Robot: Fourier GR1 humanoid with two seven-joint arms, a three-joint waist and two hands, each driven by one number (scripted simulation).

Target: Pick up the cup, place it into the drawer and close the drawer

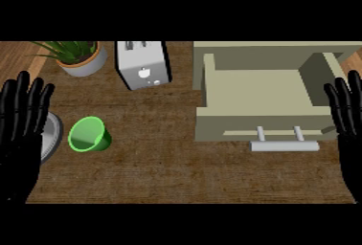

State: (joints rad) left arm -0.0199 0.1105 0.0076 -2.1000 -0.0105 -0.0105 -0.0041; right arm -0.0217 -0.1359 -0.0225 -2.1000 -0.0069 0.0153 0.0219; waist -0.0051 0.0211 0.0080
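Brown wood-grain counter (184, 172) across the whole view, seen steeply from above. One green cup (89, 135) on it, near left, upright with its open mouth up, just right of one grey round plate (51, 136) partly hidden at the left edge. One pale drawer (262, 103) at far right, pulled open, its bare floor visible, one grey handle (284, 145) on two posts at its near front. One white toaster (143, 64) at far centre-left, two slots on top. One potted plant (78, 56) in a grey pot at the far left corner, beside the toaster but apart from it. Two black hands in view: left hand (21, 124) at the left edge, fingers straight and spread, pointing far, overlapping the plate's edge, holding nothing; right hand (348, 112) at the right edge, fingers straight and slightly spread, beside the drawer's right wall, likewise holding nothing. Cup well apart from the drawer and from both hands, untouched, outside the drawer.
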